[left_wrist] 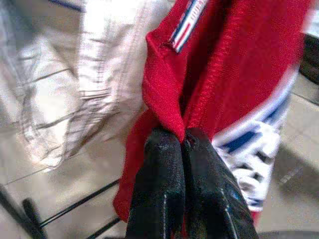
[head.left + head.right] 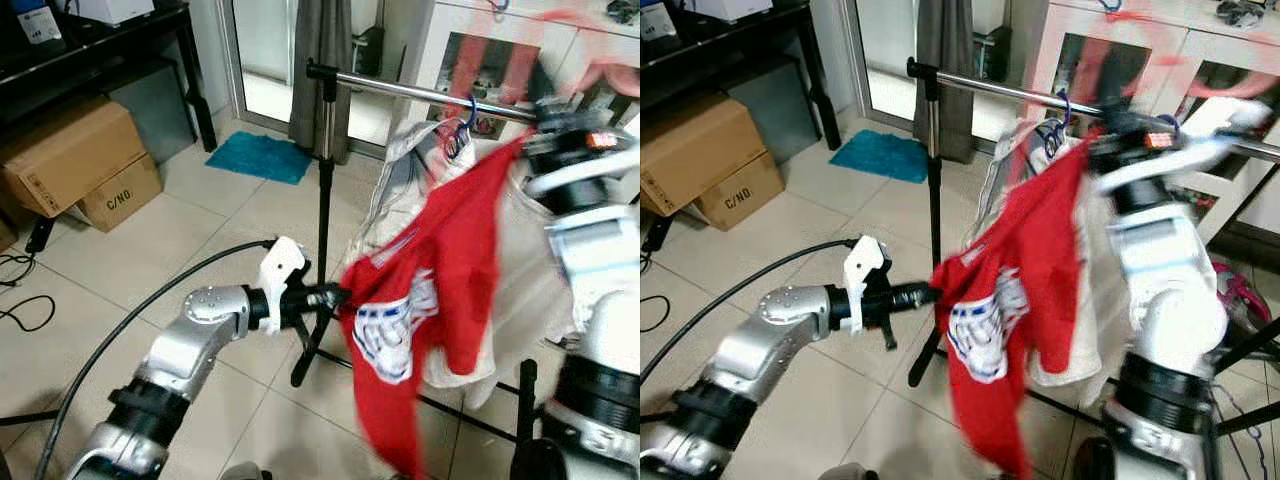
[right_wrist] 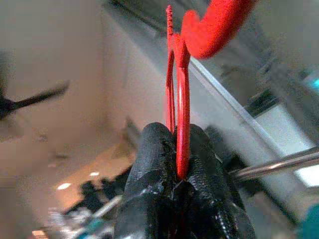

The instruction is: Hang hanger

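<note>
While right gripper [image 3: 182,174] jaws clamp red hanger [image 3: 180,99] near rail [image 2: 420,92], left gripper [image 1: 183,144] jaws pinch red shirt [image 2: 430,290] near collar; pulling could drag hook off rail.

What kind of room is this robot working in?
Probably a room in a home used for laundry or storage: a clothes rail with hung garments, cardboard boxes on a tiled floor, a cabinet behind.

red cloth shirt [image 2: 440,300], glossy plastic hanger [image 3: 182,99], shiny metal rail [image 2: 420,92]
</note>
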Controlling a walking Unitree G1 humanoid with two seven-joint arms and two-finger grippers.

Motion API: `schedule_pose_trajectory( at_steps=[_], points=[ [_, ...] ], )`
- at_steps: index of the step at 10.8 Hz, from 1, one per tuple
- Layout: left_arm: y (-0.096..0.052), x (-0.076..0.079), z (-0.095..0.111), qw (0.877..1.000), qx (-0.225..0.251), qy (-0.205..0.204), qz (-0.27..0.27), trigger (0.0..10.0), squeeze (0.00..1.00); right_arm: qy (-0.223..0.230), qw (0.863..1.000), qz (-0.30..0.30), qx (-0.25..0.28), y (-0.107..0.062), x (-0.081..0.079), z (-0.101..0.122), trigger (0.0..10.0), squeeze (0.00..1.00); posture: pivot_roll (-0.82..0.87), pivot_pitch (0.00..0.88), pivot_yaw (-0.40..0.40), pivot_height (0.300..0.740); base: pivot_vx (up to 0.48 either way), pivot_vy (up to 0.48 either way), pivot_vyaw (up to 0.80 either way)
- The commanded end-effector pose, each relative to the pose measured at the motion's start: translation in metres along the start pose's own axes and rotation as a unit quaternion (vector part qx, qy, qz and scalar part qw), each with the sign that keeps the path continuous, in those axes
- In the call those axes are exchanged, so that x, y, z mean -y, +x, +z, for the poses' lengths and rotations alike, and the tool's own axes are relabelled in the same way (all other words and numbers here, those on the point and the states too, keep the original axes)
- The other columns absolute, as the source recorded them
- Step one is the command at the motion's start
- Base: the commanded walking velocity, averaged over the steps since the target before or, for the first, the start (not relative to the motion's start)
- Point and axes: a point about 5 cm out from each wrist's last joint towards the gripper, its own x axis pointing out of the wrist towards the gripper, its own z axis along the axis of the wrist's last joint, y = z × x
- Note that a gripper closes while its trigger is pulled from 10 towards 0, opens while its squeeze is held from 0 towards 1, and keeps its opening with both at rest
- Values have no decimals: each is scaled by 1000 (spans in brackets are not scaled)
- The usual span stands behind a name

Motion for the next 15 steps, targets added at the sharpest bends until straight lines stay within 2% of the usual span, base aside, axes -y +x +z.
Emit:
schedule_pose_trajectory(
  at_steps=[1, 2, 3, 4, 5, 6, 7, 8, 9, 10, 12, 13, 14, 15],
  points=[
    [-3, -11, 6, 999, 11, 8, 32, 0, 0, 33, 999, 34, 15, 2, -14, 4, 0, 0, 0, 0, 2, 740, 0, 0, 0],
    [-1, -10, 10, 999, 26, 4, 24, 0, 0, 1, 1000, 8, 1, 0, -9, -2, 0, 0, -1, 0, 3, 740, 0, 0, 0],
    [8, 0, 30, 995, 93, -22, -15, 0, 0, -199, 976, -5, -89, -2, -4, -26, 0, 0, -7, 0, 10, 740, 0, 0, 0],
    [12, 8, 48, 987, 148, -39, -52, 0, 0, -254, 961, -6, -109, -5, 1, -34, 0, 0, -6, 0, 11, 740, 0, 0, 0],
    [13, 11, 56, 982, 172, -45, -68, 0, 0, -270, 956, -8, -112, -6, 3, -36, 0, 0, -6, 0, 12, 740, 0, 0, 0],
    [5, 11, 70, 976, 195, -36, -94, 0, 0, -320, 938, -18, -130, -16, 13, -34, 0, 0, -7, 0, 18, 740, 0, 0, 0],
    [-10, 5, 68, 983, 158, -6, -96, 0, 0, -372, 911, 1, -179, -36, 22, -31, 0, 0, -6, 0, 24, 740, 0, 0, 0],
    [-24, -2, 60, 989, 114, 13, -89, 0, 0, -429, 867, 41, -250, -58, 29, -32, 0, 0, -10, 0, 33, 740, 0, 0, 0],
    [-32, -6, 59, 991, 98, 18, -85, 0, 0, -472, 829, 48, -297, -73, 39, -32, 0, 0, -10, 0, 36, 740, 0, 0, 0],
    [-40, -8, 58, 993, 80, 25, -84, 0, 0, -526, 785, 23, -325, -87, 55, -26, 0, 0, -11, 0, 41, 740, 0, 0, 0],
    [-46, -13, 51, 996, 47, 38, -71, 0, 0, -579, 738, 21, -347, -99, 65, -21, 0, 0, -9, 0, 42, 740, 0, 0, 0],
    [-45, -15, 51, 996, 44, 41, -64, 0, 0, -591, 725, 34, -352, -99, 65, -21, 0, 0, -9, 0, 41, 740, 0, 0, 0],
    [-40, -17, 48, 997, 28, 53, -50, 0, 0, -574, 746, 45, -335, -94, 61, -26, 0, 0, -7, 0, 36, 740, 0, 0, 0],
    [-34, -20, 43, 997, 16, 60, -34, 0, 0, -511, 805, 47, -297, -85, 49, -30, 0, 0, -6, 0, 34, 740, 0, 0, 0]
  ],
)
